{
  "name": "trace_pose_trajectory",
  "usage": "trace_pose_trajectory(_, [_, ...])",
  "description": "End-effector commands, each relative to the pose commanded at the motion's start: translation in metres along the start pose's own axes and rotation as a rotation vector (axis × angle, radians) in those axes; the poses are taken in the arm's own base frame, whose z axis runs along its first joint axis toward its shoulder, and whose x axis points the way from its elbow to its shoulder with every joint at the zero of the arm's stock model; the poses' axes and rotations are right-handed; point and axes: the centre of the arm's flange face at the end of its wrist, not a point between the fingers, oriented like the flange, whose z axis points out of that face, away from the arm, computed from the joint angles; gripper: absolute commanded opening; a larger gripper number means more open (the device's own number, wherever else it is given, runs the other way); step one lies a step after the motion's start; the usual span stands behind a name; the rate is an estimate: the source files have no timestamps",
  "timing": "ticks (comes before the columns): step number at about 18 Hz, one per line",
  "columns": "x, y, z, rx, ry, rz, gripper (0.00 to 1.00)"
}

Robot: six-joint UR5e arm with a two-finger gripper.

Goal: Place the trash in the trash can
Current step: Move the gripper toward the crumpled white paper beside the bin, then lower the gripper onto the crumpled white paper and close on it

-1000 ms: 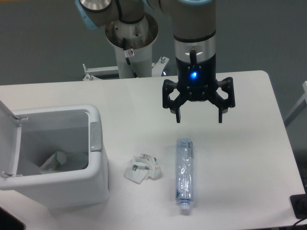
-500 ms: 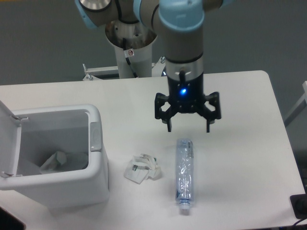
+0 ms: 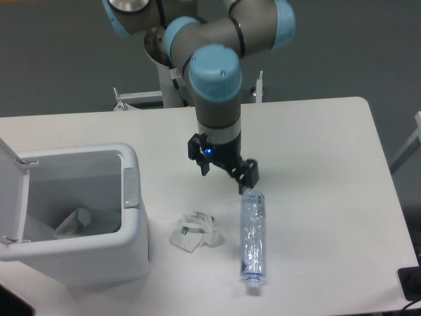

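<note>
Two pieces of trash lie on the white table. A crumpled white paper wad [image 3: 195,231] sits right of the bin, and a clear bluish plastic bottle [image 3: 252,239] lies lengthwise to its right, cap toward the front. My gripper [image 3: 223,178] hangs open well above the table, behind and left of the bottle's far end, turned at an angle, nothing between its fingers. The trash can [image 3: 135,230] stands at the front left with its lid flipped open; a white scrap lies on its grey inside.
The arm's base column [image 3: 179,72] rises behind the table's far edge. The open lid [image 3: 12,191] of the bin sticks up at the left edge. A dark object [image 3: 411,283] sits at the front right corner.
My gripper has moved left and lower, toward the bottle's far end, and has rotated about its wrist. The paper wad, bottle and bin have not moved.
</note>
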Motion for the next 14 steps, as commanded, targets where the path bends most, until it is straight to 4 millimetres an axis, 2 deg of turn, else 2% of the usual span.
trace_pose_trajectory(2, [0.009, -0.018, 0.02, 0.013, -0.002, 0.061, 1.0])
trace_pose_trajectory(3, [0.014, -0.026, 0.044, 0.01, 0.008, 0.09, 1.0])
trace_pose_trajectory(5, [0.021, -0.029, 0.067, 0.005, 0.026, 0.106, 1.0])
trace_pose_trajectory(11, [0.024, -0.038, 0.103, 0.022, 0.026, 0.119, 1.0])
trace_pose_trajectory(14, [0.027, -0.044, 0.109, 0.019, 0.032, 0.132, 0.99])
